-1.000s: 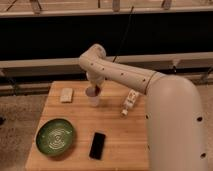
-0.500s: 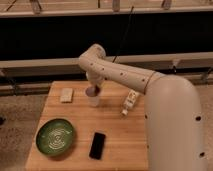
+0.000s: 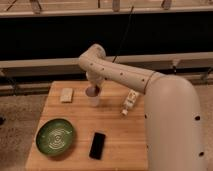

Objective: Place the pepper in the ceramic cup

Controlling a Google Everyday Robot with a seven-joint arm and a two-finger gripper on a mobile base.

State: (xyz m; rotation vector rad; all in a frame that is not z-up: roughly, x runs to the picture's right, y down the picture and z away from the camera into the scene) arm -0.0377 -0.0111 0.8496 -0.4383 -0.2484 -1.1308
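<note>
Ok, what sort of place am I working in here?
Probably a lab or test area, not a home: a bare wooden table on speckled flooring, beside dark windows with railings. The gripper sits over the cup, amid staged props like a green plate.

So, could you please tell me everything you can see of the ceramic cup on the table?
The ceramic cup is small and plain white, narrowing toward its base, with a darker pinkish rim. It stands upright on the wooden table, near the back edge, between the pale block on one side and the lying white bottle on the other. The claw is right over its mouth, hiding the right part of the opening, so its contents cannot be made out. Whether the claw touches the rim is unclear.
</note>
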